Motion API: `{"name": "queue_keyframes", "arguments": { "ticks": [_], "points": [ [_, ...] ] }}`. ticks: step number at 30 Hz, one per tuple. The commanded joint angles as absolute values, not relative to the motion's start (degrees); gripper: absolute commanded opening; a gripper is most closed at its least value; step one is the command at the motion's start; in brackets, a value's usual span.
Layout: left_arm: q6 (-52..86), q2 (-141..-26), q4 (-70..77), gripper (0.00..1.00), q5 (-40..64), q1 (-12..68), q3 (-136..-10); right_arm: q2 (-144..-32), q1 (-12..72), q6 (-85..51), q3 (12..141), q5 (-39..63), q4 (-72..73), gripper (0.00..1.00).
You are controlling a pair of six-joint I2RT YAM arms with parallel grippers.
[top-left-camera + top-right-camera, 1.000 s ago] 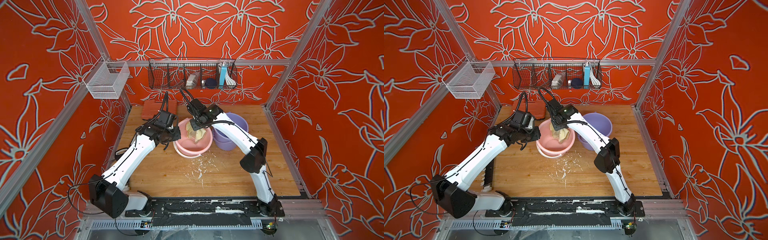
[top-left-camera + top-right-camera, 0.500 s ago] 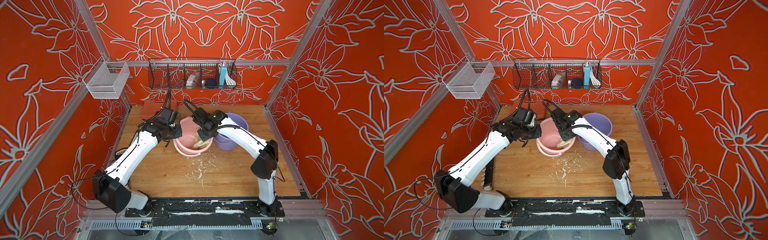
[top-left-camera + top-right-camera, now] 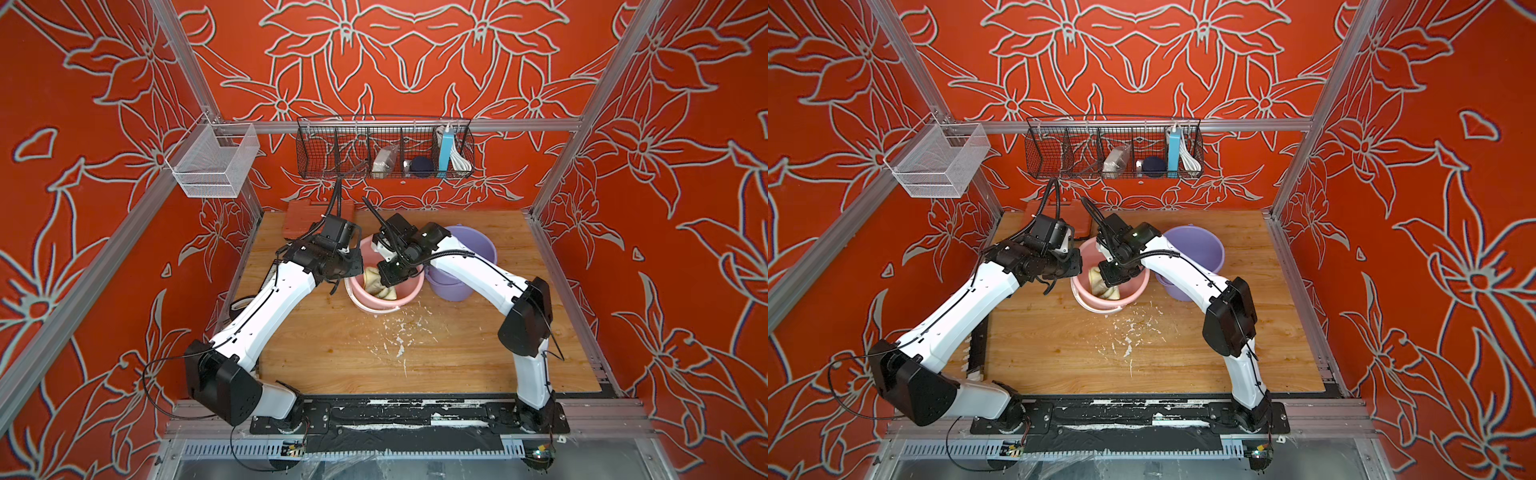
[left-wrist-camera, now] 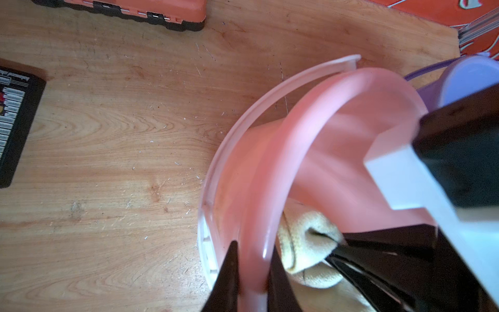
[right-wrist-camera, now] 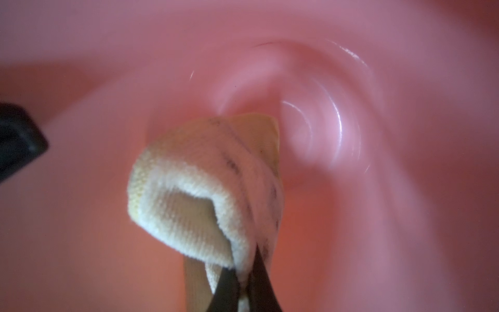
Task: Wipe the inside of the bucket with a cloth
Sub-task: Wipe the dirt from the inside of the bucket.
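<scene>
Pinching the cloth (image 5: 205,189) between my right fingers (image 5: 229,286), I had them closed tight on a bunched fold of it, deep inside the pink bucket (image 5: 351,81); the pale yellowish rag, marked with a few dark smudges, hung from that grip against the inner wall; in a top view it showed through the bucket's mouth, just under my right wrist. My left fingers (image 4: 228,275) were drawn narrow on the bucket's rim, one outside the wall and one inside it, on the side nearer my left arm; the bucket's whitish handle (image 4: 243,127) lay folded down around the outside. The bucket stood on the wooden surface (image 3: 332,345), towards the back; a purple bucket (image 3: 453,286) sat just beside it on my right, whether touching I could not tell; white scraps (image 3: 395,332) were scattered on the boards in front of it; an orange case (image 3: 303,216) lay at the back edge, behind my left wrist.
</scene>
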State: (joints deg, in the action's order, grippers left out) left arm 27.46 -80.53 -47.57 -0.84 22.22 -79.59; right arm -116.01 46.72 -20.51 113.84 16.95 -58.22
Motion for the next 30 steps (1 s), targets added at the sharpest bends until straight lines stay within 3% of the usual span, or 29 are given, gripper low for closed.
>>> {"name": "queue_keyframes", "arguments": {
  "ticks": [1, 7, 12, 17, 24, 30],
  "points": [
    [29.6, -79.3, -47.5, 0.00, 4.0, 21.5, -79.5, -116.0, 46.1, -22.5, 114.6, 12.6, -54.5, 0.00],
    [32.3, -79.5, -48.4, 0.00, 12.1, 20.8, -78.5, -113.2, 45.9, -26.2, 110.3, -1.2, -46.4, 0.00],
    [33.3, -79.0, -48.7, 0.00, 16.3, 20.8, -77.6, -116.1, 45.6, -28.3, 114.6, -10.0, -48.9, 0.00],
    [33.1, -79.7, -48.3, 0.00, 17.4, 20.7, -77.1, -118.2, 45.9, -27.8, 114.9, 1.6, -42.4, 0.00],
    [33.7, -81.0, -46.1, 0.00, 16.5, 19.5, -77.4, -121.6, 48.7, -24.1, 117.9, 13.1, -43.8, 0.00],
    [34.2, -81.6, -45.0, 0.00, 15.6, 17.8, -78.4, -118.5, 49.5, -20.5, 110.3, 22.3, -41.1, 0.00]
  ]
}}
